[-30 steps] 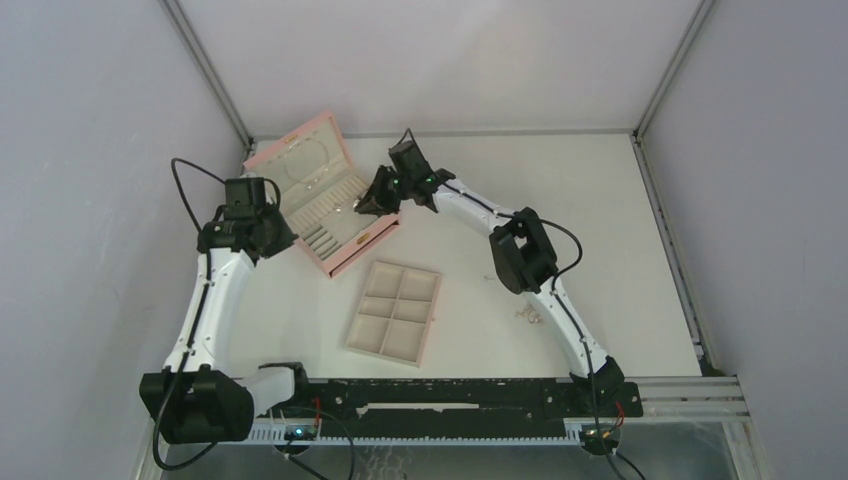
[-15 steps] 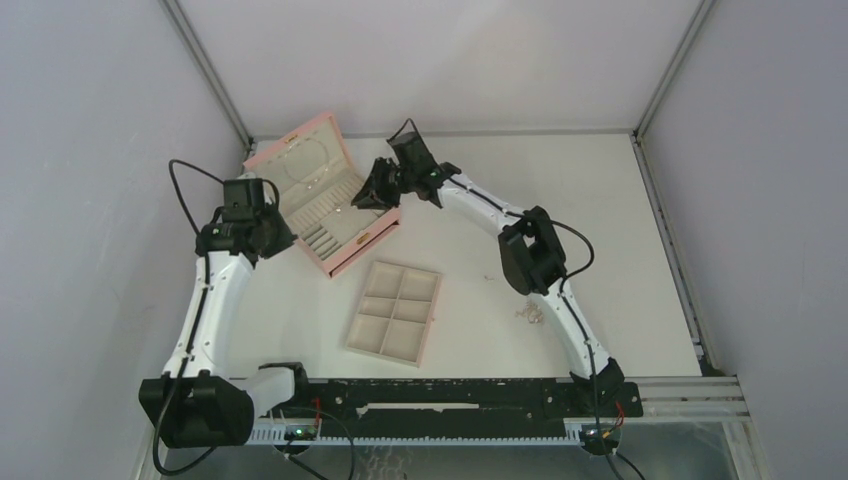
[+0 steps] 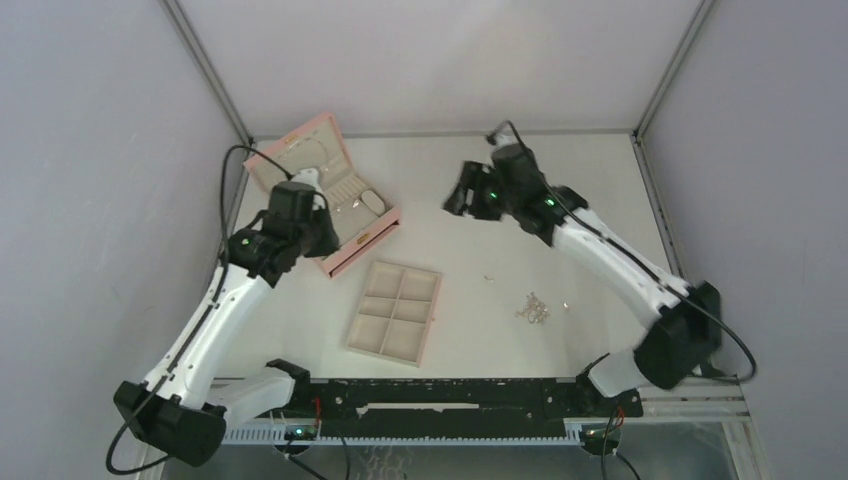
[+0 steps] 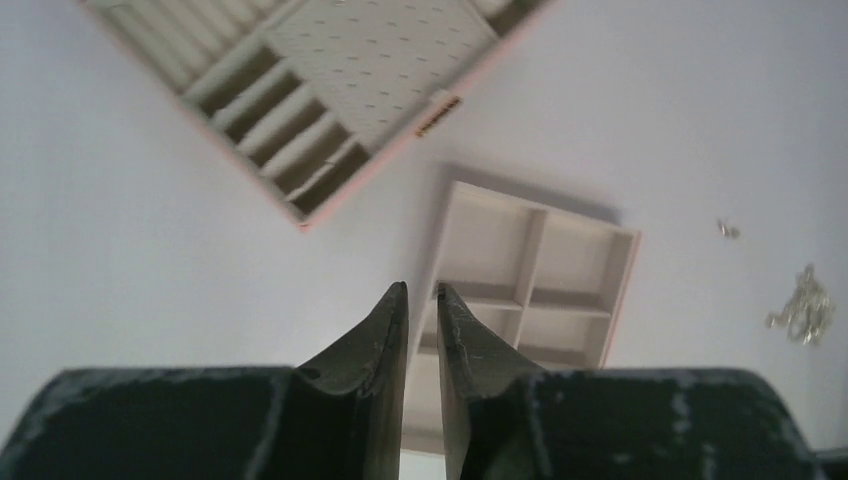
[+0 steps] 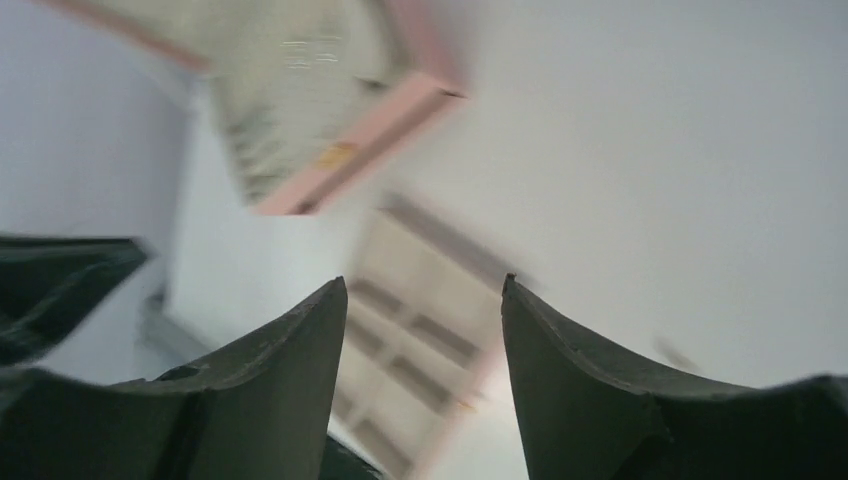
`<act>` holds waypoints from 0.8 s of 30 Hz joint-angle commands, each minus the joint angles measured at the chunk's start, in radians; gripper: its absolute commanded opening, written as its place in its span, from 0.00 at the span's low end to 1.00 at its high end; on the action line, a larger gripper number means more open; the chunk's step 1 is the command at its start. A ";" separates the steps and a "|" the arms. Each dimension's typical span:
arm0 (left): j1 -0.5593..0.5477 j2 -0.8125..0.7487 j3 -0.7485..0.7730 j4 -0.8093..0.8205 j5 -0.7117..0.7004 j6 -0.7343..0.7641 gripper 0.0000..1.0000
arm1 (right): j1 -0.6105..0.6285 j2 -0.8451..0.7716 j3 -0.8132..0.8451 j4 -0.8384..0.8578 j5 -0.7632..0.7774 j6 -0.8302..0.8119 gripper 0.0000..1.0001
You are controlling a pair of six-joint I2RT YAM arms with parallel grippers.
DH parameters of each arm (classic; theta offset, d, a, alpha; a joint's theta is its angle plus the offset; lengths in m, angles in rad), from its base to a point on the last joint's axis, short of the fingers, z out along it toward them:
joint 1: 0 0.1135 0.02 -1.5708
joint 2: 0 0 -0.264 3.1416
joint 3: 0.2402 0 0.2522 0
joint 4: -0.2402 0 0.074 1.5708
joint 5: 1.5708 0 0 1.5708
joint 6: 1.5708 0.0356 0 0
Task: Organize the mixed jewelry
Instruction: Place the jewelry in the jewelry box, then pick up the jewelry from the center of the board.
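Table: white; everything listed below rests on it.
Pink box: open at 10 o'clock on the table, lid raised on the far side. Slotted rows are seen in the left wrist view; its contents are too small to be told.
Beige tray: six compartments, at 5 o'clock from the box. Those that show appear empty.
Right gripper: held above the table at 1 o'clock from the tray. The fingers are spread wide, with nothing between them.
Left gripper: held over the near end of the box. The fingers are only a slit apart, and nothing is gripped.
Chain cluster: lies on bare table at 3 o'clock from the tray, well apart from it.
Loose pieces: one is at 2 o'clock from the tray; another is just beside the cluster at its 3 o'clock.
Step judged: the next piece is to be fetched, probably by the right gripper, since it is open and on that side.
Method advised: the cluster is to be straddled from straight above, with the tips brought down to the surface. The fingers are to be closed slowly, so that the links are gathered and not pushed away.
Carry advised: the lift is to be checked for trailing chain. The release is to be made low inside a single compartment.
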 commanded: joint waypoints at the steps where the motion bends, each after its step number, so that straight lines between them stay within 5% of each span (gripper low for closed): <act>1: -0.184 0.048 0.042 0.040 -0.103 0.037 0.22 | -0.059 -0.262 -0.279 -0.165 0.424 -0.072 0.70; 7: -0.347 0.102 0.042 0.109 -0.112 0.037 0.26 | -0.101 -0.519 -0.505 -0.296 0.599 0.039 0.80; 12: -0.367 0.120 0.052 0.140 -0.060 0.040 0.28 | -0.271 -0.632 -0.704 -0.231 0.350 0.126 0.77; 24: -0.364 0.132 0.049 0.140 -0.043 0.029 0.35 | -0.367 -0.488 -0.758 -0.258 0.303 0.062 0.57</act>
